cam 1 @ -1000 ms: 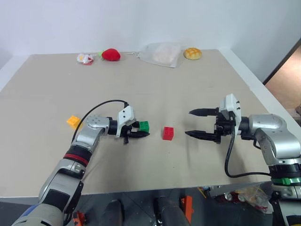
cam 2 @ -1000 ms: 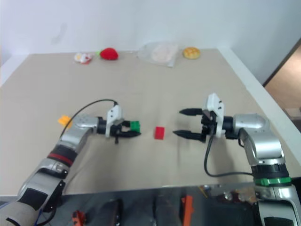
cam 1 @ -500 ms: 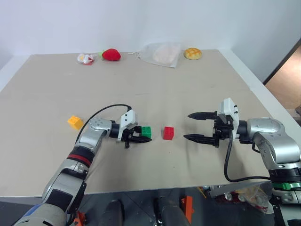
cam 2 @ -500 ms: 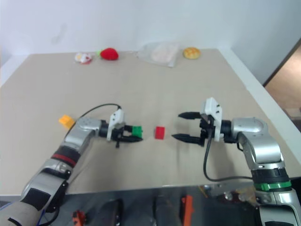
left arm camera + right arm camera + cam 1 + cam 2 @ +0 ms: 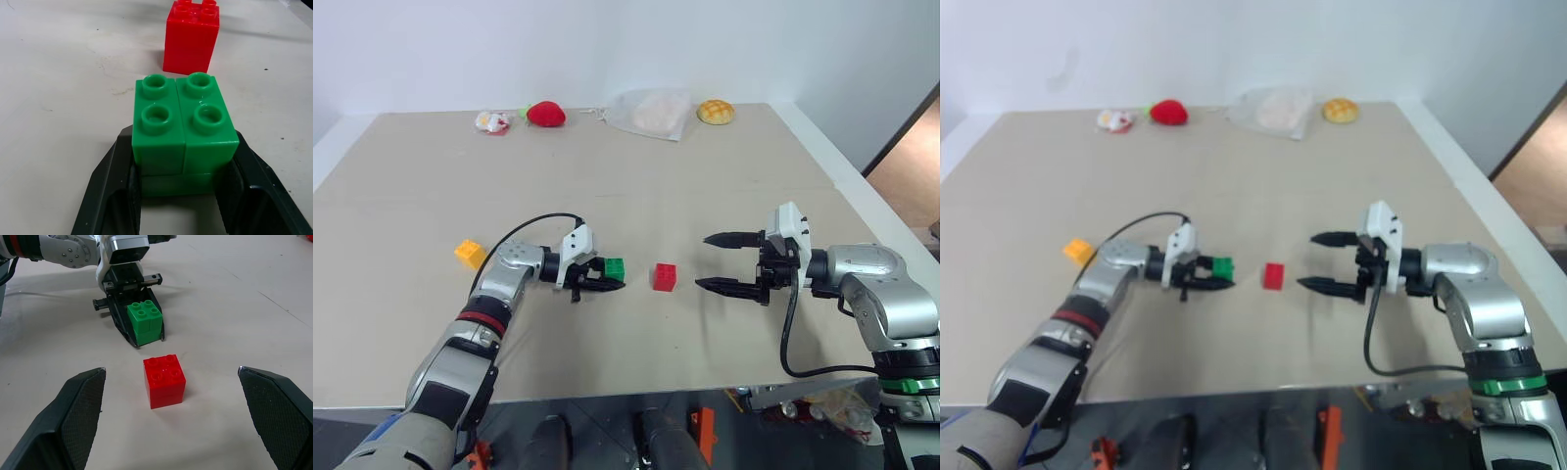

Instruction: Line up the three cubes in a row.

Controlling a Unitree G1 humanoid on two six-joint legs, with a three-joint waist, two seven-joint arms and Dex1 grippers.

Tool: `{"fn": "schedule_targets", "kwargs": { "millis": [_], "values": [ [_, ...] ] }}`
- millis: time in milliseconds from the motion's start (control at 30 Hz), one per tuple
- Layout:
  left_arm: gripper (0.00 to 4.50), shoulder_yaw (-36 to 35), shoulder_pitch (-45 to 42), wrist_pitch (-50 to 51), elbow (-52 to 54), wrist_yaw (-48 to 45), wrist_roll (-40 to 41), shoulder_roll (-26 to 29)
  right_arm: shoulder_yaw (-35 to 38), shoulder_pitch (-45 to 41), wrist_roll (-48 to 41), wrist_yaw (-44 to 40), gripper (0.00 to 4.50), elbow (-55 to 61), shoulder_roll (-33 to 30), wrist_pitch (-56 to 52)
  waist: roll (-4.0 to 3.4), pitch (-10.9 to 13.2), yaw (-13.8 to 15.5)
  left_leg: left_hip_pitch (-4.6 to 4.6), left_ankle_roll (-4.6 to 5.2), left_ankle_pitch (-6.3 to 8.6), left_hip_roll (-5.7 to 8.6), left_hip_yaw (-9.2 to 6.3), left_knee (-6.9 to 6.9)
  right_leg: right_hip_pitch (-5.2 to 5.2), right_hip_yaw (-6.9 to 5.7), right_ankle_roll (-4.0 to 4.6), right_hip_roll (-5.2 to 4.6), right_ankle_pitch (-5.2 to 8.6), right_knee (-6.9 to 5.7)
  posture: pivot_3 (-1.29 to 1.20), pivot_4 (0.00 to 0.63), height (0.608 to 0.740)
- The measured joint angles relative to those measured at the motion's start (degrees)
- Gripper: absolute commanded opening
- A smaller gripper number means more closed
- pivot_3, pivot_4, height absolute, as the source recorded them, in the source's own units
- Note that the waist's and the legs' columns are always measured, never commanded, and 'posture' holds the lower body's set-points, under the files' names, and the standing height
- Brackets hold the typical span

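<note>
My left gripper [image 5: 610,278] is shut on the green cube [image 5: 614,266], holding it low over the table; I cannot tell whether it touches the surface. The red cube [image 5: 664,277] stands a short gap to the right of it, upright with its studs up. The yellow-orange cube [image 5: 468,254] lies apart at the left, behind my left forearm. My right gripper [image 5: 704,261] hangs open to the right of the red cube, pointing at it, with nothing between its fingers. In the right wrist view the red cube [image 5: 165,380] sits between the wide-spread fingers [image 5: 80,411], with the green cube [image 5: 145,323] beyond it.
Along the table's far edge lie a small white-and-red object [image 5: 491,122], a red strawberry plush [image 5: 545,114], a clear bag [image 5: 651,113] and a yellow bun [image 5: 714,112]. The table's right edge [image 5: 862,201] runs close to my right arm.
My left forearm has shifted a little, while the green cube in its grip stays almost where it was beside the red cube. The right gripper has stayed in place, open.
</note>
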State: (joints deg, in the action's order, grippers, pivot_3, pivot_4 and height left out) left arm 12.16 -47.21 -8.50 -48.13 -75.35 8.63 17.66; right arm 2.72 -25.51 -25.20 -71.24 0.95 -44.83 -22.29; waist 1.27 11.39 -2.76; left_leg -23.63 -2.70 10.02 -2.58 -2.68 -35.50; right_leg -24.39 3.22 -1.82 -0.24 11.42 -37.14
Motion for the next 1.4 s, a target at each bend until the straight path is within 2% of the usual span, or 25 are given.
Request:
{"fn": "schedule_targets", "kwargs": {
  "millis": [700, 733, 767, 800, 833, 867, 900, 933, 967, 1167, 1400],
  "values": [
    [1.36, -0.77, 2.13, 2.33, 4.32, -0.92, -0.50, -0.41, -0.43, -2.21, 0.31, -1.03, 4.50, -2.66, 0.02, 1.24, 0.00, 0.00, -0.03, -0.01, 0.00, 0.00, 0.00, 0.01, 0.00, -0.01, 0.03, -0.01, 0.02, 0.00, 0.00, 0.00, 0.150, 0.740],
    [1.86, -0.77, 2.13, 1.84, 4.19, -0.87, -0.82, -0.35, -0.44, -2.25, 0.35, -1.05, 4.50, -2.90, 0.02, 1.33, 0.00, 0.00, -0.03, 0.00, 0.00, 0.00, 0.00, 0.01, 0.00, -0.01, 0.04, -0.01, 0.02, 0.00, 0.00, 0.00, 0.150, 0.740],
    [1.86, -0.77, 2.13, 1.34, 4.08, -0.81, -0.95, -0.35, -0.44, -2.29, 0.44, -1.05, 4.50, -3.08, 0.03, 1.48, 0.00, 0.00, -0.03, 0.00, 0.00, 0.00, 0.00, 0.01, 0.00, -0.01, 0.03, -0.01, 0.02, 0.00, 0.00, 0.00, 0.150, 0.740],
    [2.47, -0.78, 2.13, 0.53, 3.52, -0.55, -1.18, -0.34, -0.45, -2.31, 0.54, -1.07, 4.50, -3.22, 0.03, 1.59, 0.00, 0.00, -0.03, 0.00, 0.00, 0.00, 0.00, 0.01, 0.00, -0.01, 0.04, -0.01, 0.02, 0.00, 0.00, 0.00, 0.150, 0.740],
    [2.66, -0.76, 2.09, -0.52, 2.97, -0.48, -1.45, -0.35, -0.45, -2.33, 0.58, -1.07, 4.50, -3.32, 0.03, 1.60, 0.00, 0.00, -0.03, 0.01, 0.00, 0.00, 0.00, 0.02, 0.00, -0.01, 0.04, -0.01, 0.02, 0.00, 0.00, 0.00, 0.150, 0.740],
    [3.02, -0.76, 2.08, -1.47, 2.50, -0.41, -1.58, -0.35, -0.45, -2.36, 0.59, -1.07, 4.50, -3.34, 0.04, 1.61, 0.00, 0.00, -0.03, 0.03, 0.00, 0.00, 0.00, 0.02, 0.00, 0.00, 0.04, -0.01, 0.02, 0.00, -0.01, 0.00, 0.150, 0.740],
    [3.10, -0.75, 2.05, -1.81, 2.32, -0.35, -1.68, -0.35, -0.45, -2.36, 0.59, -1.07, 4.50, -3.34, 0.03, 1.61, 0.00, 0.00, -0.03, 0.04, 0.00, 0.00, 0.00, 0.02, 0.00, 0.01, 0.05, -0.01, 0.02, 0.00, -0.01, 0.00, 0.150, 0.740],
    [3.59, -0.74, 1.60, -4.30, 0.66, 1.10, -2.30, -0.32, -0.45, -2.40, 0.58, -1.10, 4.50, -3.35, 0.03, 1.61, 0.00, 0.00, -0.03, 0.14, 0.01, 0.00, 0.00, 0.02, -0.01, 0.07, 0.04, -0.01, 0.02, -0.03, -0.01, 0.00, 0.150, 0.740],
    [3.78, -0.76, 1.46, -5.18, 0.02, 1.59, -2.44, -0.32, -0.45, -2.40, 0.58, -1.10, 4.50, -3.36, 0.03, 1.61, 0.00, 0.00, -0.04, 0.19, 0.02, -0.01, 0.00, 0.03, -0.01, 0.10, 0.05, -0.01, 0.02, -0.05, -0.01, 0.00, 0.150, 0.740],
    [3.78, -1.50, 0.62, -7.38, -2.77, 2.86, -2.27, 1.33, -0.45, -2.75, 0.59, -1.24, 4.50, -3.46, 0.03, 1.63, 0.03, 0.01, -0.72, 0.33, 0.13, -0.09, 0.01, 0.03, -0.06, 0.07, 0.19, 0.10, 0.10, -0.17, -0.01, 0.00, 0.150, 0.740],
    [3.78, -4.17, 3.89, -5.06, 1.86, -0.18, -1.18, 11.75, -0.68, -5.14, 0.73, -2.35, 4.50, -5.26, -0.04, 1.75, 0.03, 0.02, -2.05, 0.37, 0.14, -0.07, -0.05, 0.03, 0.20, -0.05, 0.43, 0.15, 0.33, -0.25, -0.05, 0.00, 0.150, 0.740]
  ]
}}
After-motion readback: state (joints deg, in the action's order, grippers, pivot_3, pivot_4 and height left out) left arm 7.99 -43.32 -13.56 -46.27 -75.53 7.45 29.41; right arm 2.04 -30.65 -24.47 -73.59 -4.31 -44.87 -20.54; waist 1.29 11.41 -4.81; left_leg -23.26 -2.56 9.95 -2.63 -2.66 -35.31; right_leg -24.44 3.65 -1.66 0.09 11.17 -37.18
